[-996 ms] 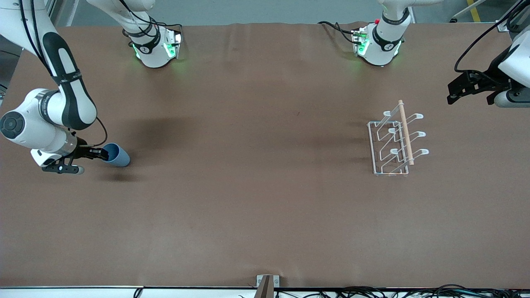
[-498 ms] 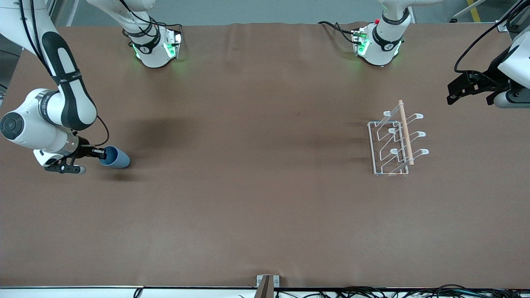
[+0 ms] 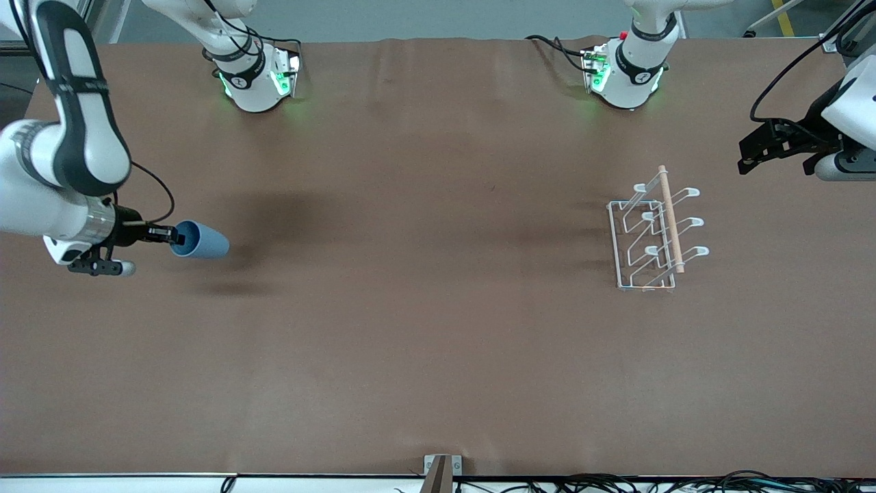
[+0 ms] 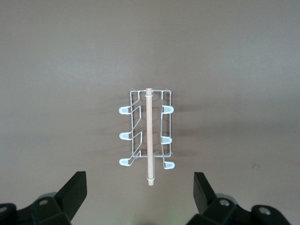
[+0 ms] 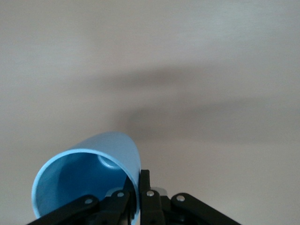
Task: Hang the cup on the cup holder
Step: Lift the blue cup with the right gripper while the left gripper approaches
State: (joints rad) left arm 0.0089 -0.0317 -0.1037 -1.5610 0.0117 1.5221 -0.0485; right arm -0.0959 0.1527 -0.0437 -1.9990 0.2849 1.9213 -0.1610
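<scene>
Cup (image 3: 200,240) is clamped at its rim by the right gripper (image 3: 172,237), one finger inside the mouth, one outside. It's on its side, mouth toward the gripper, over the right arm's end of the table. Versus 0.5 s ago it sits higher in the front view with its shadow (image 3: 229,288) set apart, so probably lifted clear, though contact is hard to judge. Rack (image 3: 655,235) hasn't moved, near the left arm's end. Left gripper (image 3: 747,159) waits with fingers (image 4: 74,192) spread apart, over the table beside the rack.
</scene>
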